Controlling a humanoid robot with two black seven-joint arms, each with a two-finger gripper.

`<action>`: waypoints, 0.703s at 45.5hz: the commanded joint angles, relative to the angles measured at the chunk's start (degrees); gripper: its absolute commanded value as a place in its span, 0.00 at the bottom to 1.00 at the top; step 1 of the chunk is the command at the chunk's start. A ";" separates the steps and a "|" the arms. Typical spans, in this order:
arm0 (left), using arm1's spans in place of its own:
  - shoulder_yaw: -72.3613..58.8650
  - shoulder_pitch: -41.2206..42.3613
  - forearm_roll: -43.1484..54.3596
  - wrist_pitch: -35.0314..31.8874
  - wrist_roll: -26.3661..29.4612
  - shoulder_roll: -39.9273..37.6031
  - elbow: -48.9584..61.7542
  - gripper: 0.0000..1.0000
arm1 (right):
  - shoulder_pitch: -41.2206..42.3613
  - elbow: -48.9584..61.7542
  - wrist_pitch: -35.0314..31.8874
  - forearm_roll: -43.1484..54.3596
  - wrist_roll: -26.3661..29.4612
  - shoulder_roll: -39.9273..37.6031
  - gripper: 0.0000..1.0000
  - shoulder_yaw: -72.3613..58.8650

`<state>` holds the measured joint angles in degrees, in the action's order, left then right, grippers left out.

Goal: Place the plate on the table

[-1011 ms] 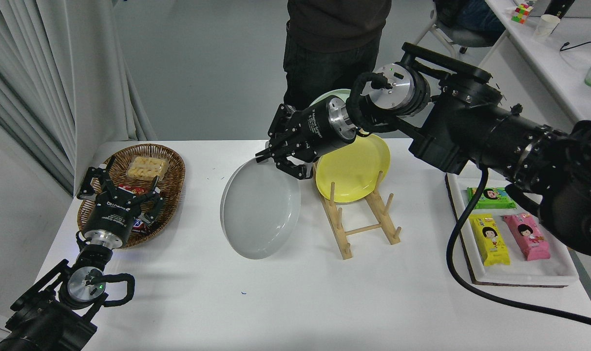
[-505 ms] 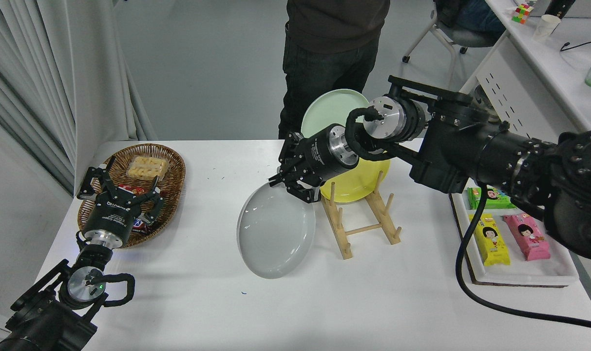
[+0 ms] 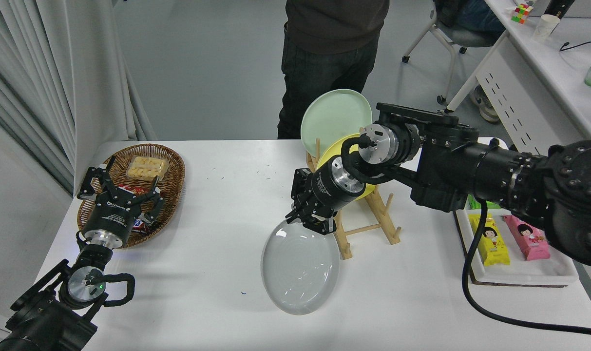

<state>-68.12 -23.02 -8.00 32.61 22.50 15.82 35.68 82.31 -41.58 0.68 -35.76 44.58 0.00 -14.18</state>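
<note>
Two black arms reach over the white worktop (image 3: 202, 312). The right gripper (image 3: 311, 220) is clenched on the far rim of the gray plate (image 3: 300, 265). The plate is low over the worktop, just in front of the wooden rack (image 3: 368, 229), and it is hard to tell if its near edge touches the worktop or not. Its shiny inside faces up. The plate sits just beside the left foot of the rack. A yellow plate (image 3: 336, 146) stands upright in the rack, mostly hidden behind the right arm, and a mint-green plate (image 3: 335, 117) stands upright behind it. The left gripper (image 3: 121, 187) is parked at the lower left, with its fingers spread wide over the near edge of a brown woven basket (image 3: 171, 168). The basket holds a clear pack of pale yellow snacks (image 3: 146, 167) and some wrapped candy bars. On the right side of the worktop is a white tray (image 3: 519, 275). Three small packs lie on the tray: a yellow pack (image 3: 490, 241), a pink pack (image 3: 526, 236), and a green pack (image 3: 475, 202) that is partly hidden by the arm. A thick black cable (image 3: 495, 312) hangs from the right arm and runs across the worktop near the tray. A person (image 3: 332, 44) in dark clothes stands at the far side of the worktop, behind the rack.
</note>
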 commanded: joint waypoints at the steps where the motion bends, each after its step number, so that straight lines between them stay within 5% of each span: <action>1: 0.00 -0.01 0.00 0.00 0.00 0.00 0.00 0.98 | -1.71 -0.87 1.69 8.34 0.07 0.00 0.00 0.38; 32: 0.00 -0.01 0.00 0.00 0.00 0.00 0.00 0.98 | -3.29 -6.76 5.03 8.25 -0.10 0.00 0.00 2.31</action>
<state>-68.11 -23.02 -8.00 32.61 22.50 15.82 35.68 79.45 -47.46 4.18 -27.60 44.64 0.00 -12.49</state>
